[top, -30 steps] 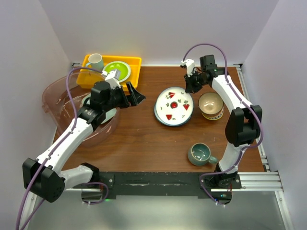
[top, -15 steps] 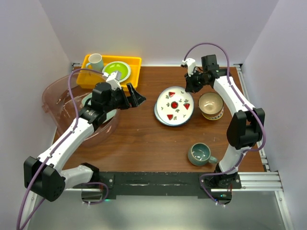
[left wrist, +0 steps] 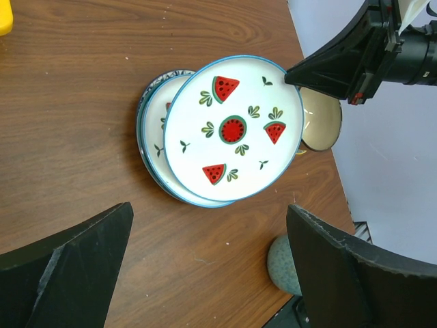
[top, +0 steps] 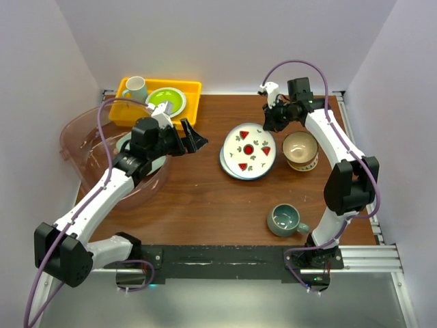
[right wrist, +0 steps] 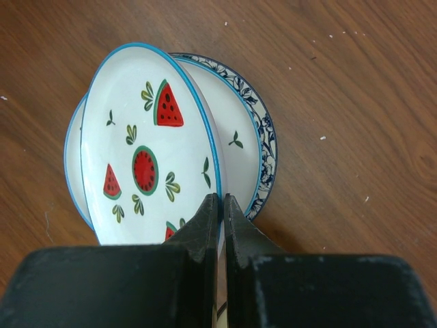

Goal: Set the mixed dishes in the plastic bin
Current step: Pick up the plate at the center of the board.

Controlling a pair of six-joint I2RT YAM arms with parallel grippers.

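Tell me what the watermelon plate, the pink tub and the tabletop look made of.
Watermelon plate: likely glazed ceramic, maybe melamine; glossy white, painted motifs.
Pink tub: transparent plastic; see-through pinkish wall.
Tabletop: wood or wood-look laminate; brown grain.

Your right gripper [top: 269,126] has raised the edge of the watermelon plate [top: 250,149] that it pinches. A second ago the plate lay almost flat on the stack; now it is tilted, and its outline looks narrower from overhead. This uncovers more of the blue-rimmed plate [top: 228,165] beneath, along its near-left side. Your right arm's elbow has swung a little outward and toward the near edge, while the wrist has barely moved. Your left gripper [top: 194,139] has stayed in place.
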